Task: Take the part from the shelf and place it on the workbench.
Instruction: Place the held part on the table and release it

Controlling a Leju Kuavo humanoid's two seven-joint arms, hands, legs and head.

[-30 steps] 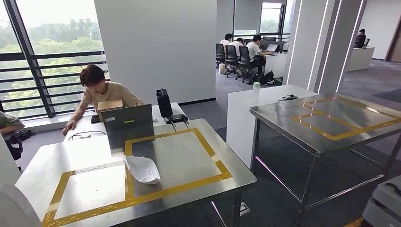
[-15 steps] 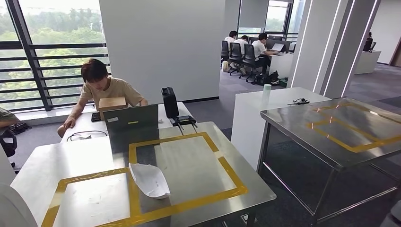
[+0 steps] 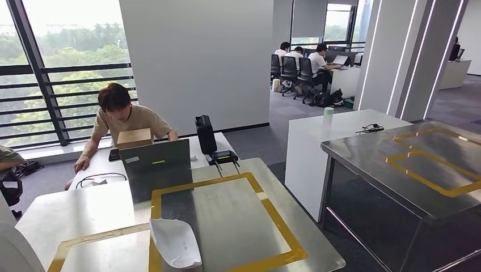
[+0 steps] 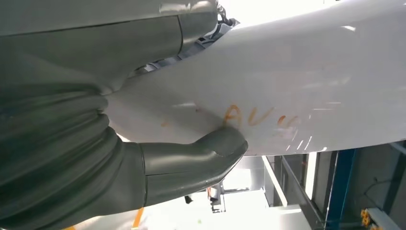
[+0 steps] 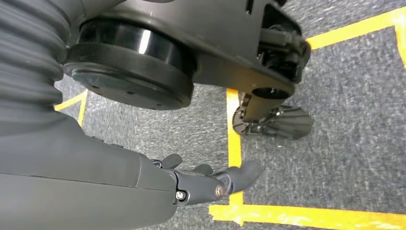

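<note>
From the head view, the steel workbench [image 3: 295,226] sits right in front, marked with yellow tape [image 3: 278,218] in two rectangles. A white part [image 3: 174,242] lies on it near the front edge, across the tape line between the two rectangles. Behind it stands an open laptop [image 3: 156,164] with a cardboard box [image 3: 134,137] beyond, and a person [image 3: 122,116] in a beige shirt sits at the white desk [image 3: 96,164] there. A black device [image 3: 205,134] stands upright just beside the laptop. Off to the right, a second steel table [image 3: 363,164] with its own tape frame, and more people seated far back at desks.

Over to the left wrist view: the left hand [image 4: 95,158] grips a large white shell part [image 4: 297,81] (orange lettering on it, too smeared to read), thumb pressed flat against its surface.

Now the right wrist view: the right hand [image 5: 210,182] hangs over grey carpet [image 5: 349,134] crossed by yellow floor tape [image 5: 306,216], its dark fingers lightly curled, apart, holding nothing.
</note>
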